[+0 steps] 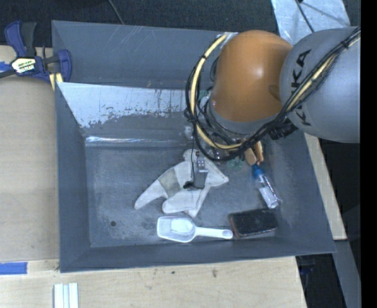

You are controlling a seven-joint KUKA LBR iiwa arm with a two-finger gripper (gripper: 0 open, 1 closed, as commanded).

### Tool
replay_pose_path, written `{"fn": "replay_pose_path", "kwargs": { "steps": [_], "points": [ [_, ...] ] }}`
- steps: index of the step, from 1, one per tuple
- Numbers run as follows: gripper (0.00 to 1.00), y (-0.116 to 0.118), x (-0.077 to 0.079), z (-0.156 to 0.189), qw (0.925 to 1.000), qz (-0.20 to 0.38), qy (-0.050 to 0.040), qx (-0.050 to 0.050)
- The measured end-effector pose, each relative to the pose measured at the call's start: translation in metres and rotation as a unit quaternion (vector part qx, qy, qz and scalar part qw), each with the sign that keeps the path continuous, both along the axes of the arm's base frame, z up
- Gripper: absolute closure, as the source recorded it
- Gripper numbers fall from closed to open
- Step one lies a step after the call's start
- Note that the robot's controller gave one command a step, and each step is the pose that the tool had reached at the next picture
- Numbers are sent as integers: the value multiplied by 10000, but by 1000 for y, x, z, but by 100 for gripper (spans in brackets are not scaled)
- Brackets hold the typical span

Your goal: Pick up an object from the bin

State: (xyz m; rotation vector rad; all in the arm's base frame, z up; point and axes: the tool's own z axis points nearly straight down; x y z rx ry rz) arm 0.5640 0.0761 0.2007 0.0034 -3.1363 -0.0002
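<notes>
Your hand [195, 174], spread or pinching I cannot tell, is down on the crumpled white cloth [163, 188], whose limp folds may slip free on lifting.

In the middle of the bin [73, 172] we see a cloth [169, 188], and the gripper [198, 175] hangs above its right part. In front of the cloth lies a scoop [179, 228]. Right of the scoop is a flat box [254, 222], and behind this box, near the right wall, a small tube [265, 188].
</notes>
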Motion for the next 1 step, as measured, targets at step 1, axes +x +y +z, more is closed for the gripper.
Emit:
{"fn": "replay_pose_path", "kwargs": {
  "steps": [1],
  "points": [
    [0,0,1,5,10000,-10,-43,5]
  ]
}}
